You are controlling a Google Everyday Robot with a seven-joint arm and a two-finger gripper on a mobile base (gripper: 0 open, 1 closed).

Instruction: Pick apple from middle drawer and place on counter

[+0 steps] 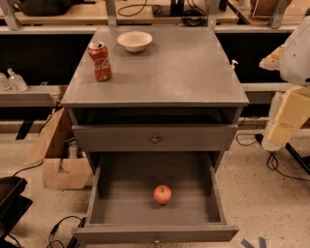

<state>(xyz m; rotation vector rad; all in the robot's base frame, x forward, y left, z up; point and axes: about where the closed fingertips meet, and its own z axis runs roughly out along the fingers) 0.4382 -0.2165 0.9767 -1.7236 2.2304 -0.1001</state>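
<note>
We see the gripper (283, 121) at the right edge, smooth pale plastic. Left of it the counter (184, 72) is matt grey wood. Lower left, the middle drawer (126, 181) is also matt wood, and the apple (162, 194) is slightly glossy.

This looks like a robotics lab or workshop: tan workbenches (72, 14) strewn with cables (131, 8) stand behind a grey drawer cabinet (160, 138). Cardboard boxes (63, 172) and cords (276, 164) litter the speckled floor (261, 203). The robot's gripper (272, 59) hangs at the right edge.
</note>
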